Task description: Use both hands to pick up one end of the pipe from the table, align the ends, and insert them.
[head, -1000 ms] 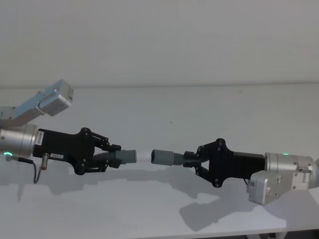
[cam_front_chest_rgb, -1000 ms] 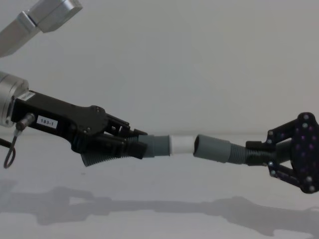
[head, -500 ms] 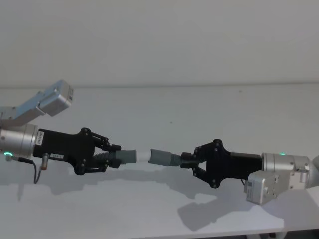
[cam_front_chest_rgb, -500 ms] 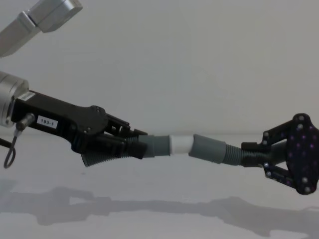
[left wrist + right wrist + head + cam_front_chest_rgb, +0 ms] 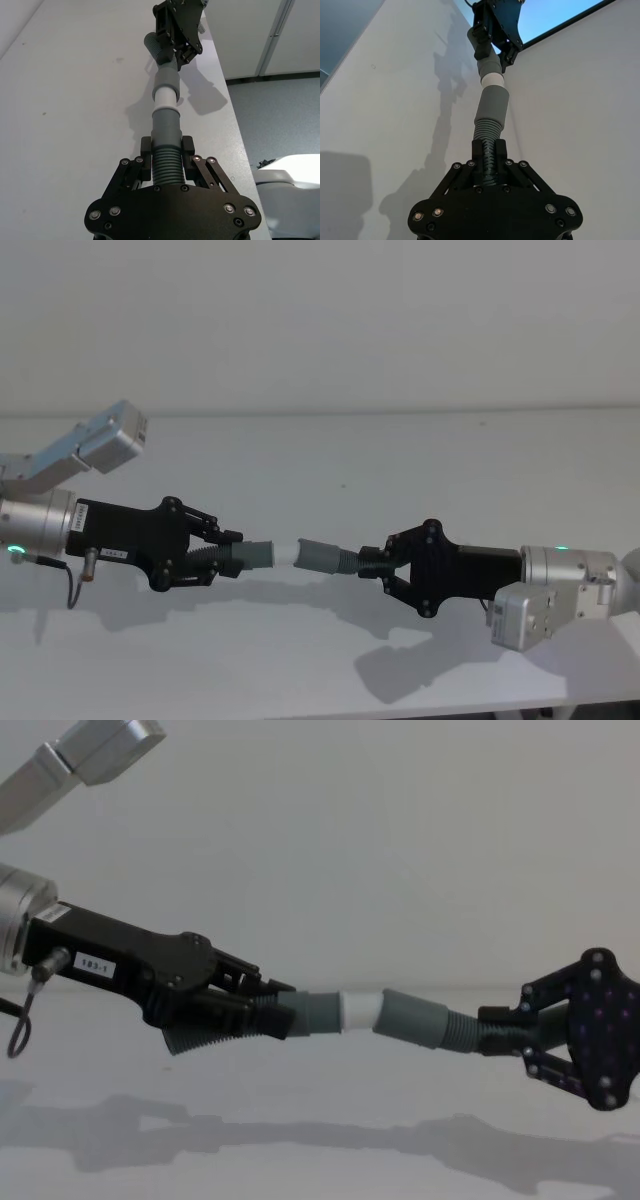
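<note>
Both pipe pieces hang in the air above the white table (image 5: 420, 460). My left gripper (image 5: 232, 552) is shut on a ribbed hose piece whose smooth grey end (image 5: 257, 554) carries a white tip (image 5: 287, 551). My right gripper (image 5: 375, 563) is shut on the ribbed hose behind the wider grey cuff (image 5: 318, 556). In the chest view the cuff (image 5: 410, 1018) meets the white tip (image 5: 358, 1010), with the tip's end at the cuff's mouth, and the cuff slopes slightly down toward the right gripper (image 5: 500, 1028). In the left wrist view, tip (image 5: 164, 96) and cuff (image 5: 165, 79) line up.
The left arm's silver elbow link (image 5: 100, 445) rises at the left. A silver wrist with a camera block (image 5: 540, 615) trails the right gripper. The table's front edge (image 5: 450, 708) runs just below the right arm. Shadows of both arms lie on the table.
My right gripper moved left with the cuff and closed the gap, so the cuff's mouth now meets the white tip. The left arm stayed still.
</note>
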`<state>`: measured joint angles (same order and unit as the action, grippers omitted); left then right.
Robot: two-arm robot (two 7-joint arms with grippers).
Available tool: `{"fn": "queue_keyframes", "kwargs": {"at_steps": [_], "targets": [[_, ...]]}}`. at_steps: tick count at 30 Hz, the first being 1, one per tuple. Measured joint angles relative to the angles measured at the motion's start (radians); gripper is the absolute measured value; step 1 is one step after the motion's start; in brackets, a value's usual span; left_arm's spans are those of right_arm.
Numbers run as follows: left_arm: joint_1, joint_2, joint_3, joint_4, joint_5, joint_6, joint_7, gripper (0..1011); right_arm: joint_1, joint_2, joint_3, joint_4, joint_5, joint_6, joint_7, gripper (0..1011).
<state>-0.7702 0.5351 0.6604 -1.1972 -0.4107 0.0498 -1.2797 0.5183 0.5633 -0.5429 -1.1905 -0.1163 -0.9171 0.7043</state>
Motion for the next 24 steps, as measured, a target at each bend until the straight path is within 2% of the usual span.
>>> {"fn": "queue_keyframes", "kwargs": {"at_steps": [24], "targets": [[0.000, 0.000, 0.000, 0.000, 0.000, 0.000, 0.000, 322, 0.019, 0.001, -0.014, 0.010, -0.008, -0.014, -0.014, 125]]}}
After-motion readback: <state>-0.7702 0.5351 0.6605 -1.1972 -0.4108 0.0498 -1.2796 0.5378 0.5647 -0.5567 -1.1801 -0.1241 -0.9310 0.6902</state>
